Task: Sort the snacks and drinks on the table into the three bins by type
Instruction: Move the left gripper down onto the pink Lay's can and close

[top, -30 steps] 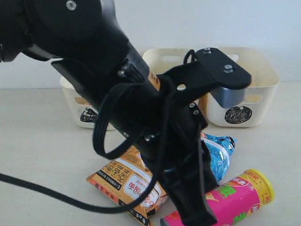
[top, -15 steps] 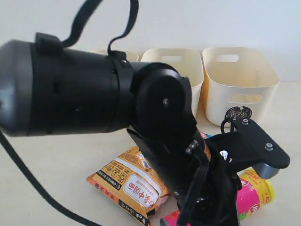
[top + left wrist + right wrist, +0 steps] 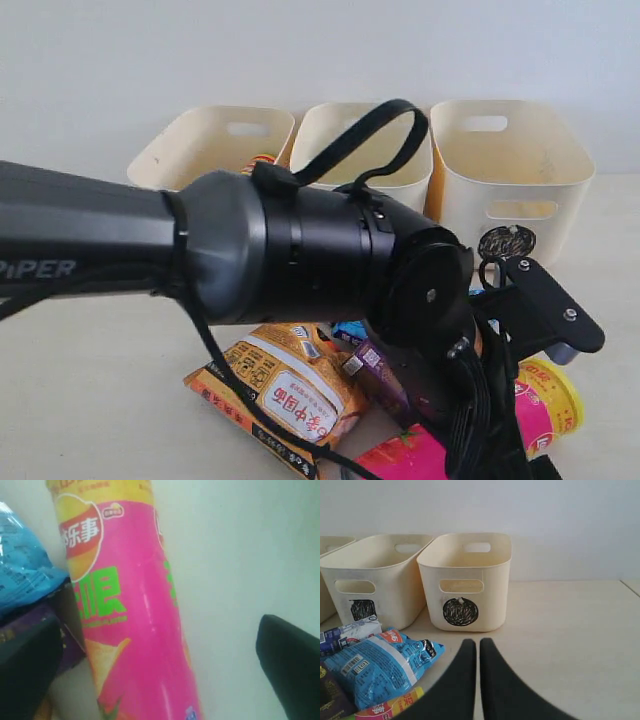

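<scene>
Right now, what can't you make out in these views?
Exterior view: the left arm covers the marks on the left bin and middle bin.
Left wrist view: the pink tube runs off the frame at both ends.
Right wrist view: the left bin is cut by the edge.

Lab-like robot bench, blank white wall (image 3: 545,510), pale wood-grain table (image 3: 560,630), hand-marked cream bins (image 3: 470,570)

Left arm (image 3: 300,260) hides much of pink tube (image 3: 535,410).

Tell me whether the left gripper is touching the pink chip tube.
Apart. Left wrist view: the open left gripper straddles the pink chip tube, with gaps showing beside both fingers.
</scene>
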Action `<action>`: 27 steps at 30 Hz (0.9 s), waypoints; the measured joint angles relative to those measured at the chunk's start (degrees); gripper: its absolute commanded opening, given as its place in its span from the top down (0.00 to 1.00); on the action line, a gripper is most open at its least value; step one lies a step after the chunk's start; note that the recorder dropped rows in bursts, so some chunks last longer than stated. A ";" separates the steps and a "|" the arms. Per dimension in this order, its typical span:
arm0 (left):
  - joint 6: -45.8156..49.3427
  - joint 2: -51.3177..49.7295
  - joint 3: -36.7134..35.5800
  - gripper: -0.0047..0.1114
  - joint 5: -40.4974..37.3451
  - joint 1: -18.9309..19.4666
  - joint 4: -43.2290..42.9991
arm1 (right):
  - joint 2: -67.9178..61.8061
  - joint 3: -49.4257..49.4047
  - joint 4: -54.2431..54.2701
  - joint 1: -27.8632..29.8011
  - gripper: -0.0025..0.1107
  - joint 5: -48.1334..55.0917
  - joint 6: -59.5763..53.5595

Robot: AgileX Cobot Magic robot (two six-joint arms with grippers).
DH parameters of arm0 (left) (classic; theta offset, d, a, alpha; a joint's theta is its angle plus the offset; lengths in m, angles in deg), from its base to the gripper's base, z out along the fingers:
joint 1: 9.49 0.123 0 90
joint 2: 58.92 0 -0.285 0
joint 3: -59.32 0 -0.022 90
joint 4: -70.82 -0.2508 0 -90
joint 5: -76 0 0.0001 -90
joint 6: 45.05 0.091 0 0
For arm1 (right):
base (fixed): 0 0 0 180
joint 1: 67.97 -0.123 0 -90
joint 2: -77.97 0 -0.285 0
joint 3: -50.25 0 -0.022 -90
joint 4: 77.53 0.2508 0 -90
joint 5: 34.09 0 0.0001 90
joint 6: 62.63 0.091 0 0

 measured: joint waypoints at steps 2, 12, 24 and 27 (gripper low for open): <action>-0.46 -1.64 1.22 0.17 0.10 0.00 -0.27 | 0.00 0.00 0.00 0.00 0.98 0.00 0.00; -2.53 -6.50 1.47 0.18 0.49 0.00 -5.07 | 0.00 0.00 0.00 0.00 0.98 0.00 0.00; -2.66 -8.25 1.59 0.87 4.65 0.00 -6.21 | 0.00 0.00 0.00 0.00 0.98 0.00 0.00; -2.66 -8.25 1.59 0.93 4.65 0.00 -6.75 | 0.00 0.00 0.00 0.00 0.98 0.00 0.00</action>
